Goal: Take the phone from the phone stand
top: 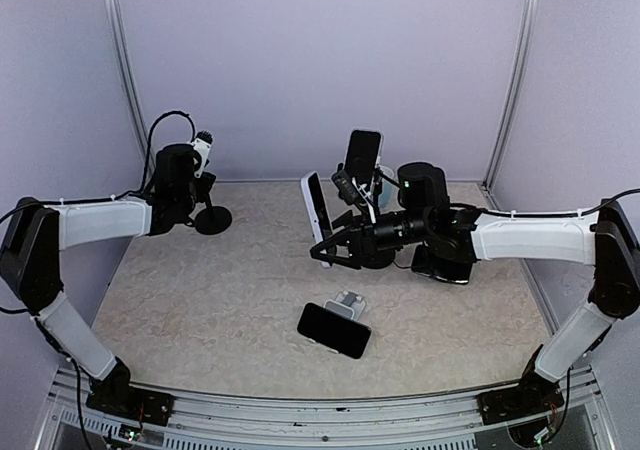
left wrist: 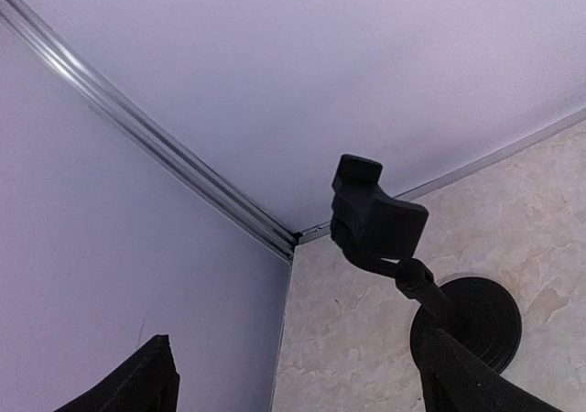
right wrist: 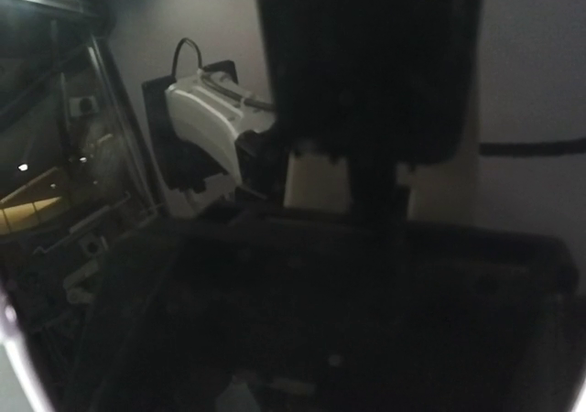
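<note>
Reach favoured the right arm. Its right pincer [top: 332, 252] sat at the lower end of the white-edged phone [top: 316, 208], and the fingers looked clamped on that end, though the top view was the only one that showed this. The right wrist view was nearly black, filled by a dark mass close to the lens, and gave nothing of the jaws.

The white-edged phone stood steeply near the middle of the counter [top: 220, 290]. Its long axis ran almost upright, the top leaning back and to the left and the bottom pointing down into the pincer. Whether that bottom end was clear of a cradle or seated in one could not be told. By my reading, the coming move turned on letting go of the phone where it stood.

The left pincer [left wrist: 298, 366] was well apart from all this in the far-left corner. Its fingers were spread wide and faced an empty stand [left wrist: 375, 215], a black clamp on a round base.

Just behind the right pincer a second phone [top: 363, 155] stood upright. A third phone [top: 333, 330] lay nearer the arm bases, leaning on a small prop [top: 349, 300].

No brand, label or writing could be read on any of them.
</note>
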Controlling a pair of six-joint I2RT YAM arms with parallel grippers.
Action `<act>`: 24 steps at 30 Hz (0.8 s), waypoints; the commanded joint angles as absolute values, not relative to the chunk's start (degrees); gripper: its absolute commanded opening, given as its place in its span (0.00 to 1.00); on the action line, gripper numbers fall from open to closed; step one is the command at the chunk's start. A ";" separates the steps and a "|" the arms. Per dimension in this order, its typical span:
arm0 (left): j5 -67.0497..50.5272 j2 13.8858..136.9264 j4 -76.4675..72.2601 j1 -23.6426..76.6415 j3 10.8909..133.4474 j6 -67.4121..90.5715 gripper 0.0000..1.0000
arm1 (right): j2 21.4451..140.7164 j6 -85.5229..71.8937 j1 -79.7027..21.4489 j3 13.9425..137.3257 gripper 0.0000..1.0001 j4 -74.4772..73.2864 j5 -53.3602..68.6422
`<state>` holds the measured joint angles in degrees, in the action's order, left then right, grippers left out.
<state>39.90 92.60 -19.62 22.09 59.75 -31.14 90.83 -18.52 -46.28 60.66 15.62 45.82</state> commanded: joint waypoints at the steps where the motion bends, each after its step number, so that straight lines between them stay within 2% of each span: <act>1: 48.15 86.58 -12.68 25.05 58.77 -21.16 0.93 | 91.56 -15.84 -47.44 65.13 0.04 14.11 43.33; 4: 44.98 80.34 -3.95 26.43 59.78 -11.25 0.98 | 92.37 -15.76 -47.84 66.45 0.05 12.53 40.82; 6: 42.32 76.60 -0.98 27.93 59.30 -6.08 0.98 | 92.98 -16.09 -48.09 67.23 0.05 12.30 39.49; 11: 45.51 72.06 0.74 33.20 57.35 0.02 0.99 | 94.75 -16.68 -48.80 68.85 0.05 12.55 38.41; 13: 43.07 72.02 4.00 34.11 58.58 3.08 0.99 | 95.25 -16.94 -48.89 69.58 0.05 12.28 37.13; 17: 37.11 68.12 1.22 39.17 55.81 3.48 0.99 | 95.98 -17.80 -49.11 70.70 0.05 11.95 33.67; 24: 24.45 64.30 1.49 44.38 54.62 10.05 0.89 | 98.17 -18.50 -49.97 72.72 0.06 10.92 25.70</act>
<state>33.47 66.98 2.24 41.95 55.64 5.02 97.41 -17.96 -48.84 69.56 9.15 31.14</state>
